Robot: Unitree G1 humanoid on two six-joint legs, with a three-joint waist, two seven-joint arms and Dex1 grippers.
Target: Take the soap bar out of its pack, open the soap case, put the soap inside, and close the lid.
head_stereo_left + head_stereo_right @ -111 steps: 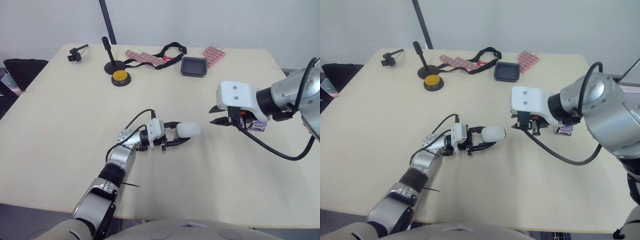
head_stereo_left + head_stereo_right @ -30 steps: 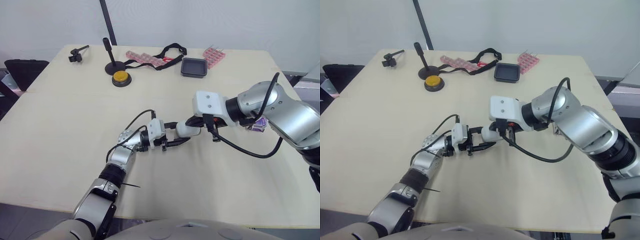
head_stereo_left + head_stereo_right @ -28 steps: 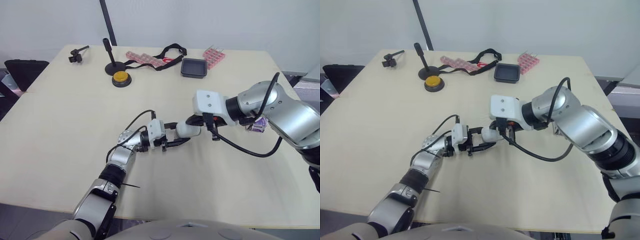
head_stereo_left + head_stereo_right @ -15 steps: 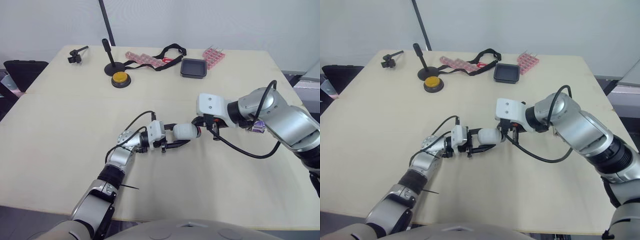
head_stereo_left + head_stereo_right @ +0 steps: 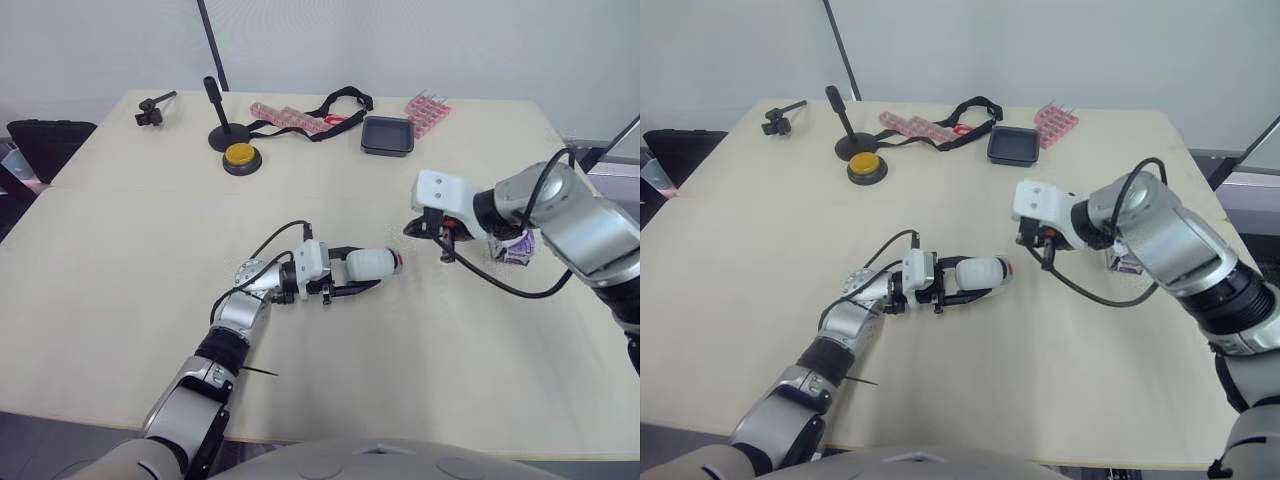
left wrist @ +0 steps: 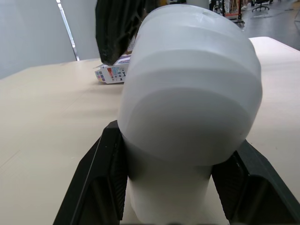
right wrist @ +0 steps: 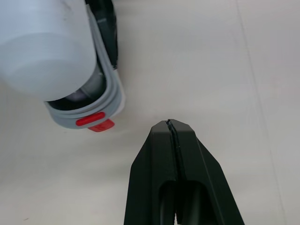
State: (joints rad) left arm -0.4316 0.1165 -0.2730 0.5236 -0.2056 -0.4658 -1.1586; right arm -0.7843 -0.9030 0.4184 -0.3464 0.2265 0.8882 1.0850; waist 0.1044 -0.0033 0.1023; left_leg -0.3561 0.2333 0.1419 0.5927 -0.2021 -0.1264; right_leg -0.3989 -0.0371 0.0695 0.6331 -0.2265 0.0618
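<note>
At the left-centre of the table (image 5: 150,220), item one: the left gripper (image 5: 368,268), clamped on the soap case (image 5: 980,270), with a finger set along each flank. The case is held on its side, low at the table surface; whether it rests there cannot be told.

Item two: the case itself, a white rounded shell with a grey rim (image 7: 110,93) and a red latch (image 7: 90,119) at the end turned toward the right arm. A dark gap is seen between shell and rim at that end. The latch has been freed; the lid is not swung back.

Item three, right of the case and apart from it: the right gripper (image 7: 170,122), fingers pressed together on nothing, with bare table between its tip and the latch end.

Item four, farthest right: the soap pack (image 5: 517,250), purple and white, laid on the table just beside the right forearm and gripped by neither claw. Whether the bar is inside it cannot be told.

Progress, as judged: the case is secured for opening, and the latch is undone, with the lid ajar. Unpacking is not confirmed. The lid is yet to be opened fully, the bar placed inside, and the lid closed. An early stage is recorded.
</note>
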